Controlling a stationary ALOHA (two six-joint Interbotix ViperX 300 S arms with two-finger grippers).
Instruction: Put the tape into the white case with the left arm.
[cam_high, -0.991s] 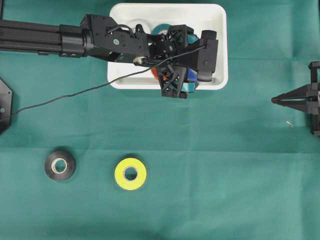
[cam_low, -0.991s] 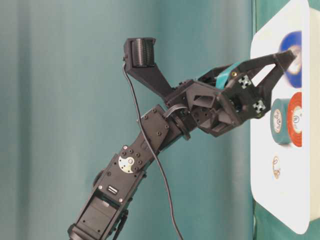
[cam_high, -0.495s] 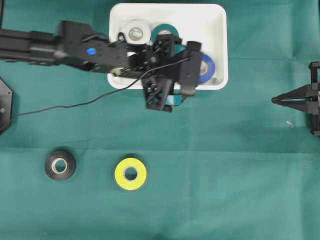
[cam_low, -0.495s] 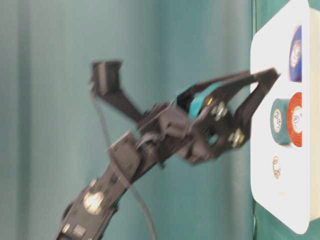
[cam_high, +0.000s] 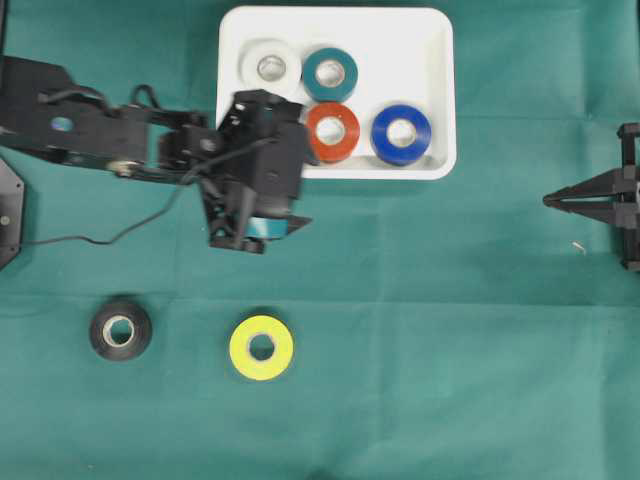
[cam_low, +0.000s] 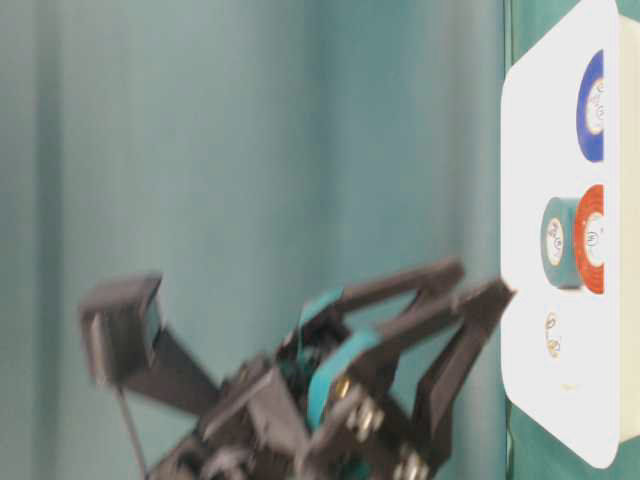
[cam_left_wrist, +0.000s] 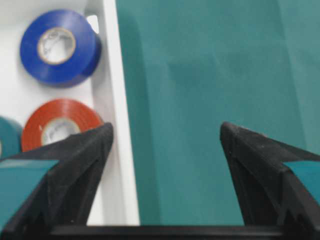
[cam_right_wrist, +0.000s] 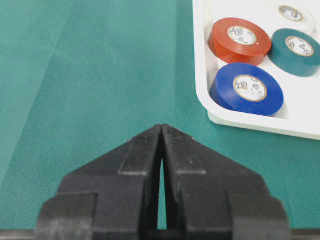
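Green cloth (cam_high: 450, 330) covered the whole work surface. At far left on it lay a black tape roll (cam_high: 120, 330), flat and untouched, and just to its right a yellow tape roll (cam_high: 261, 347), also flat; both sat well apart from the white case (cam_high: 436, 90) at the top of the overhead view. Above these two, the left gripper (cam_high: 262, 222) hung over bare cloth just outside the case's near-left corner, its teal-banded fingers spread wide with nothing between them, as the wrist view showed only cloth and the case rim (cam_left_wrist: 117, 130) in the gap. Inside the case lay four rolls: white (cam_high: 269, 67), teal (cam_high: 330, 73), red (cam_high: 333, 132) and blue (cam_high: 401, 134). At far right the right gripper (cam_high: 552, 201) sat parked with its fingers pressed together, clear of everything.

The judgement from here: two rolls remained to be moved, and the risks lay in the next pick. A descent that was off-centre on the yellow roll could push it across the cloth rather than straddle it. One finger sat close to the case rim, so a sideways swing could catch the rim and shift the case and its contents. The trailing cable (cam_high: 110, 236) could also drag over the black roll.
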